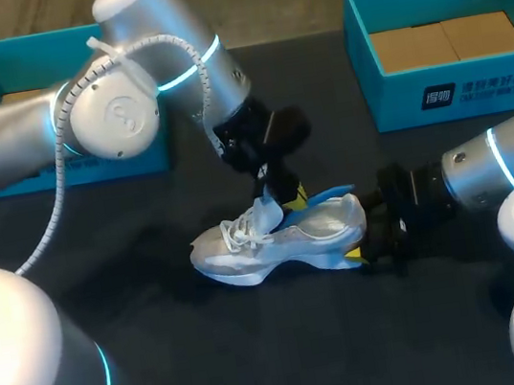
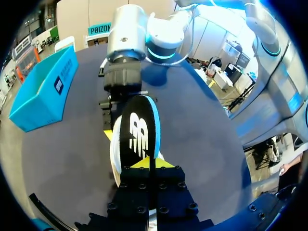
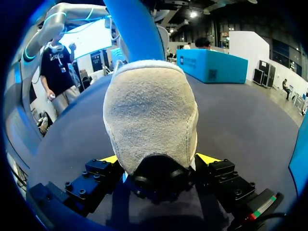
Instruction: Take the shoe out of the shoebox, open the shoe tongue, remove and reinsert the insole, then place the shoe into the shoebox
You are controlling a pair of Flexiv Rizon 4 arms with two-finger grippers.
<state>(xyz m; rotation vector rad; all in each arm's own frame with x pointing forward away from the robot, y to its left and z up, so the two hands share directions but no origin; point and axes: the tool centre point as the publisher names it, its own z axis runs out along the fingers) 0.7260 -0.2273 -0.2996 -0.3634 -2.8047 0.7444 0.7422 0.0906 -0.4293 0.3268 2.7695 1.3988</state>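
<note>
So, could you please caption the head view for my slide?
Left tool pinches a black, blue-edged insole over the white mesh sneaker; right tool grips its heel.

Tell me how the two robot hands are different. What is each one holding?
The left gripper pinches the insole, while the right gripper clamps the shoe by its heel. The left gripper hangs above the shoe; the right gripper sits low beside it, near the table. Both have yellow tips and only the left is shut.
</note>
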